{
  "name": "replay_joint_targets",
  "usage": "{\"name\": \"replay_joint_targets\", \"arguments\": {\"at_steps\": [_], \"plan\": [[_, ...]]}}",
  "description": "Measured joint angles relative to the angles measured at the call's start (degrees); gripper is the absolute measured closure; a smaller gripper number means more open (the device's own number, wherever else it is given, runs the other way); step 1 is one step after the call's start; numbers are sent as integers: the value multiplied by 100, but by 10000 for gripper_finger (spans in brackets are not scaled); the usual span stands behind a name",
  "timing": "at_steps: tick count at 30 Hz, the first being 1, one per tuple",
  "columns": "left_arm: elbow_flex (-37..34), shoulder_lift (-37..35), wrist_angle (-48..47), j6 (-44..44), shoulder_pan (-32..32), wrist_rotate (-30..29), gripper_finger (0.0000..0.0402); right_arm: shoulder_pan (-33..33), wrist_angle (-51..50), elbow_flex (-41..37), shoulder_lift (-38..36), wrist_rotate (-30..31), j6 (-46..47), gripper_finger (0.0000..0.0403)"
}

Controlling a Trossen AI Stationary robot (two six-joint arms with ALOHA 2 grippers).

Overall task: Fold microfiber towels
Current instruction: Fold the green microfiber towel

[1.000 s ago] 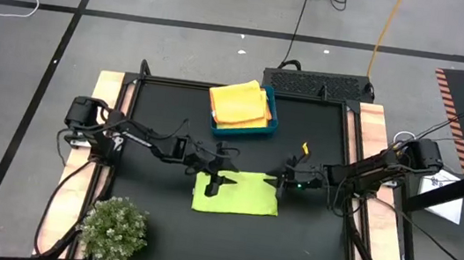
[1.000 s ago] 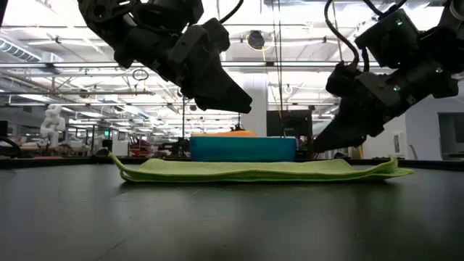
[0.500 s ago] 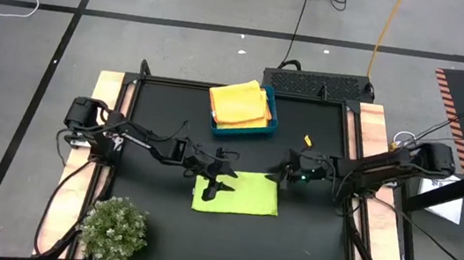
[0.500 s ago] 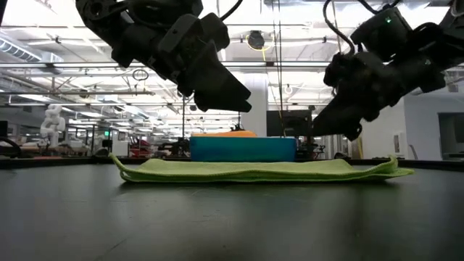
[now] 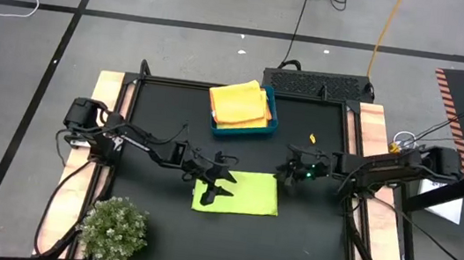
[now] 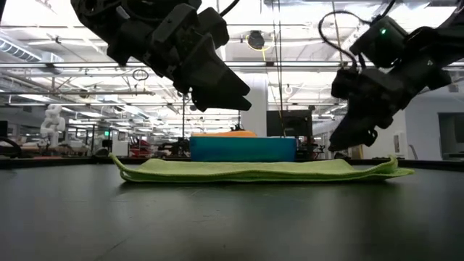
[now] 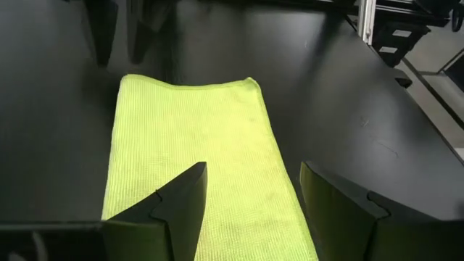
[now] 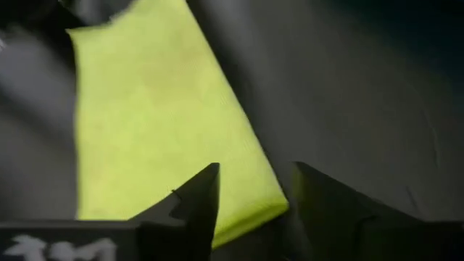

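A lime green microfiber towel [image 5: 237, 193] lies folded flat on the black table, seen as a low layered strip [image 6: 254, 171] in the low view. My left gripper [image 5: 218, 184] hovers open over the towel's left part, clear above it [image 6: 235, 98]; the cloth shows between its fingers [image 7: 250, 174]. My right gripper [image 5: 284, 172] stands open just off the towel's far right corner, above the table [image 6: 341, 141], with that corner below it [image 8: 254, 177]. More towels, yellow and orange [image 5: 240, 103], lie stacked in the blue bin [image 5: 272, 117].
The blue bin stands at the table's far middle, behind the towel [image 6: 243, 148]. A small bushy green plant [image 5: 113, 231] sits at the near left corner. Bare black table [image 5: 306, 246] lies near and right of the towel.
My right gripper has drawn back from the towel's right end toward the table's right and far edges, rising a little. The green towel has stayed flat where it was.
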Motion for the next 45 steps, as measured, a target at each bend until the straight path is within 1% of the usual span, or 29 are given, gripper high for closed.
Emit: {"name": "replay_joint_targets", "arguments": {"at_steps": [5, 7, 10, 13, 16, 18, 20, 22, 24, 25, 26, 31, 36, 39, 42, 45], "plan": [[0, 0, -1, 24, -15, -4, 176, -103, -3, 0, 429, 119, 62, 191], [0, 0, -1, 28, -15, -4, 176, -127, 9, 0, 585, 13, 35, 176], [0, 0, -4, 38, -15, -4, 176, -145, 123, 4, 828, -229, -55, 167], [0, 0, -8, 39, -15, -4, 176, -146, 272, 12, 1027, -380, -339, 171], [0, 0, -6, 37, -15, -4, 176, -146, 439, 11, 1116, -436, -529, 192], [0, 0, -6, 37, -17, -4, 176, -146, 453, 11, 1106, -442, -675, 219], [0, 0, -3, 37, -15, -4, 176, -146, 386, 7, 1073, -465, -795, 257], [0, 0, 23, 37, -12, -4, 176, -142, 340, 2, 1056, -503, -879, 305], [0, 0, 66, 37, -11, -4, 176, -140, 322, -4, 1049, -693, -901, 361], [0, 0, 103, 37, 0, -4, 176, -136, 326, -4, 1049, -804, -902, 381], [0, 0, 141, 37, 13, 2, 176, -131, 365, -4, 1049, -864, -888, 390], [0, 0, 194, 18, 205, 237, 176, -134, 467, 189, 1047, -823, -775, 399], [0, 0, 446, -63, 380, 245, 176, -67, 661, 707, 1072, -568, -1168, 401], [0, 7, 515, -81, 567, 268, 176, 1, 538, 1044, 1088, -462, -1462, 402], [82, 199, 563, -213, 761, 438, 175, 42, 490, 1197, 1093, -455, -1611, 402], [490, 545, 574, -260, 821, 688, 165, 52, 502, 1239, 1091, -448, -1652, 402]]}}
